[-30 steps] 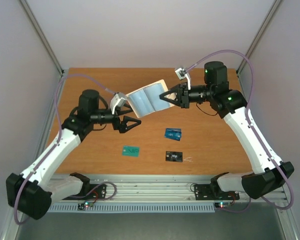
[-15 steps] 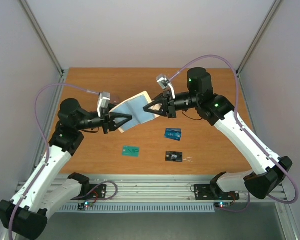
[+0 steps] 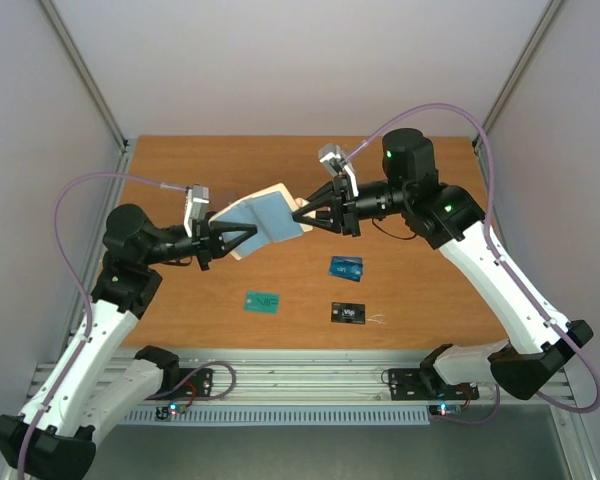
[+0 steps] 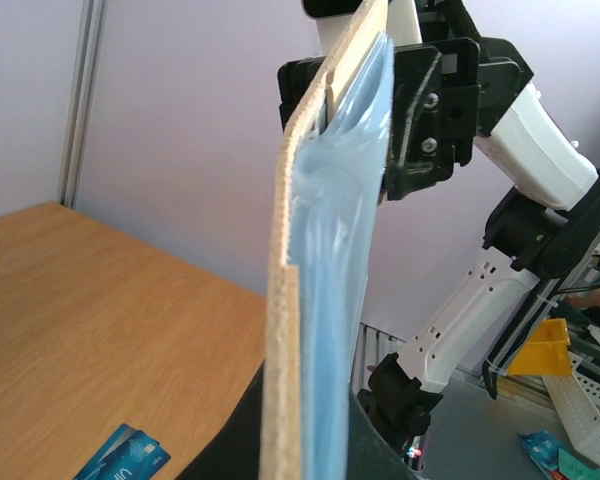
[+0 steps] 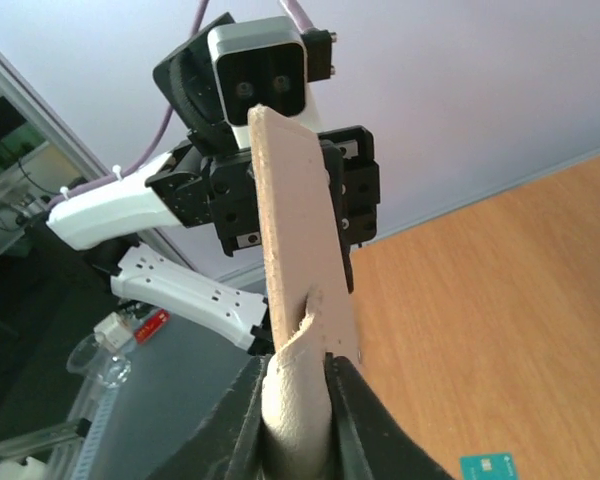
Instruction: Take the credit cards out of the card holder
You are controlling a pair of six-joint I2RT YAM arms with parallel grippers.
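Note:
The card holder (image 3: 267,217), pale blue inside with a beige rim, hangs tilted above the table between both arms. My left gripper (image 3: 231,240) is shut on its left edge; in the left wrist view the holder (image 4: 325,300) stands edge-on between the dark fingers of that gripper (image 4: 305,445). My right gripper (image 3: 306,213) pinches the right edge, and the beige fold (image 5: 298,300) sits pressed between both fingers of that gripper (image 5: 296,405). Four credit cards lie on the table: two blue (image 3: 346,267), one black (image 3: 348,313) and one teal (image 3: 263,301).
The cards lie in the near half of the wooden table (image 3: 180,170), below and in front of the raised holder. White walls and metal frame posts close in the sides. A grey rail with both arm bases runs along the near edge.
My left gripper came up to the holder's left edge and shut on it. The holder, held by the right gripper, moved left and slightly toward the near edge. The cards stayed put.

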